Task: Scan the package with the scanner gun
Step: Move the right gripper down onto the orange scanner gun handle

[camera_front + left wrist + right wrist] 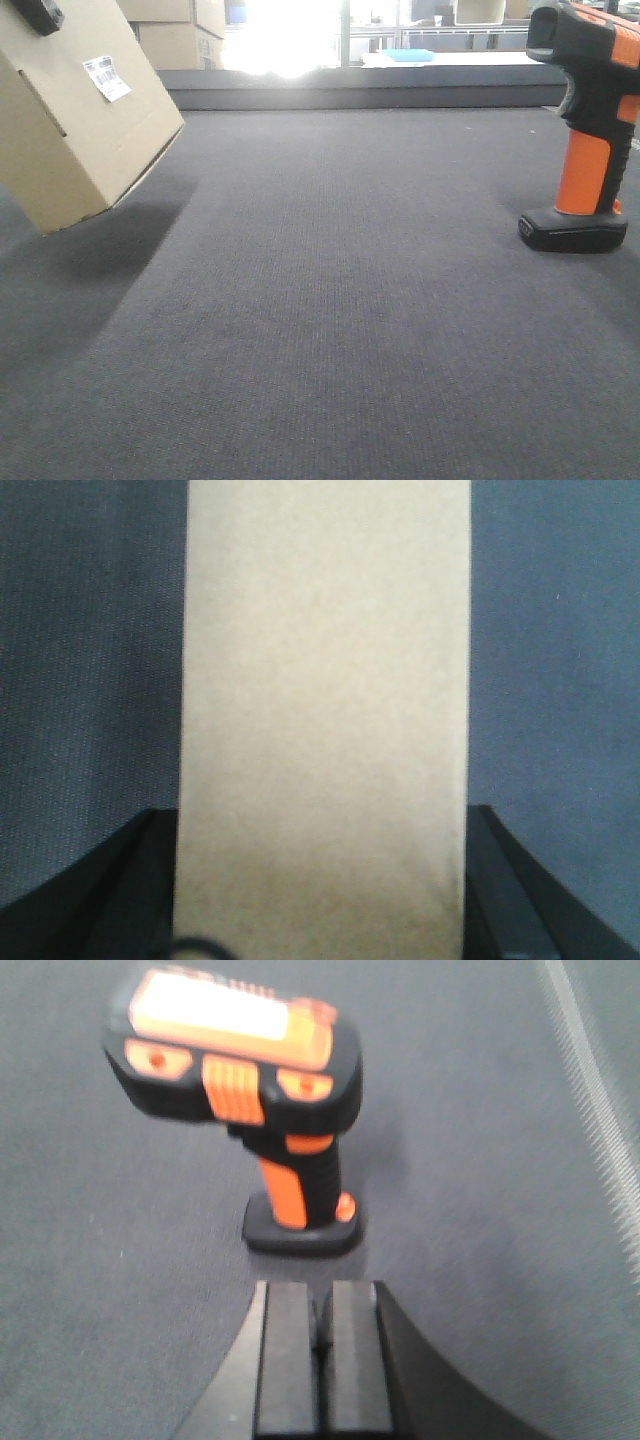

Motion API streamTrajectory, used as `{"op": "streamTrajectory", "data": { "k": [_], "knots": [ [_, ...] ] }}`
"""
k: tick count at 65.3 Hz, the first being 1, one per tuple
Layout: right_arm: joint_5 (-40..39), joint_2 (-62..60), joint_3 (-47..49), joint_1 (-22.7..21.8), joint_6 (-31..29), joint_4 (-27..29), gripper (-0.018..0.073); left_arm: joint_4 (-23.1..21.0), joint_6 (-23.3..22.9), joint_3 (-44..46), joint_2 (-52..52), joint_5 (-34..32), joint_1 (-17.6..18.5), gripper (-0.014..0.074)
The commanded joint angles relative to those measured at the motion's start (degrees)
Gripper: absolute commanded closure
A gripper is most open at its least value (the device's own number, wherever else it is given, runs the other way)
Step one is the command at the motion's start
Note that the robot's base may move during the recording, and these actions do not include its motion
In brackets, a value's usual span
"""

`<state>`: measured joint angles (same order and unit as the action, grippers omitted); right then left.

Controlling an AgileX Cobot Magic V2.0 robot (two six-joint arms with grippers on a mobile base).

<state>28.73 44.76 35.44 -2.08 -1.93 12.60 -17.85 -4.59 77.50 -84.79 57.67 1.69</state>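
Evidently the left gripper point(320, 880) was clamped on the package point(70, 110): in the left wrist view the cardboard filled the gap between the two dark jaws, one pressing each side. From the front the box hung tilted, clear of the grey mat point(330, 330), with its white barcode label point(106, 77) on the face turned toward the open middle of the table.

The right gripper point(322, 1360) held nothing, its jaws pressed together. The scanner gun point(250, 1080) stood upright on its base just ahead of those fingertips and slightly to their left, not touching them.

Several things could have gone wrong from here. Advancing with the jaws shut would probably have pushed the top-heavy scanner over on its narrow foot; they needed to open first and straddle the orange handle. A grip landing on the head rather than the handle could have left the window aimed poorly. The tilted box, held only by side pressure, might have slipped or swivelled, turning the label away.
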Motion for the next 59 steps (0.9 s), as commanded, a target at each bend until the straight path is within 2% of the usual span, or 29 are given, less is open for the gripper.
{"op": "streamTrajectory", "data": {
  "k": [1,9,12,21,34,45,59],
  "knots": [
    [-3.39,2.10,-0.41,-0.09,-0.15,0.78,0.0721,-0.89,0.03,0.66,0.71,-0.47,0.35,0.0426],
    [-7.40,3.63,-2.63,-0.09,-1.40,1.05,0.0720,-0.89,0.03,0.66,0.71,-0.57,0.35,0.0426],
    [-5.95,4.20,-2.91,-0.09,-3.33,1.05,0.0720,-0.89,0.03,0.66,0.71,-0.89,0.35,0.0426],
    [-1.52,4.44,-2.91,-0.09,-3.44,1.05,0.0720,-0.89,0.03,0.66,0.71,-2.11,0.35,0.0426],
    [-3.45,6.98,-3.13,-0.09,-3.55,1.05,0.0720,-0.89,0.03,0.66,0.71,-3.23,0.35,0.0426],
    [-18.98,10.14,-7.86,2.05,-3.55,1.15,0.0720,-0.89,0.03,0.66,0.71,-3.23,0.35,0.0426],
    [-41.25,10.28,-17.50,9.61,-3.55,1.15,0.0720,-0.89,0.03,0.66,0.71,-3.23,0.35,0.0426]
  ]
}}
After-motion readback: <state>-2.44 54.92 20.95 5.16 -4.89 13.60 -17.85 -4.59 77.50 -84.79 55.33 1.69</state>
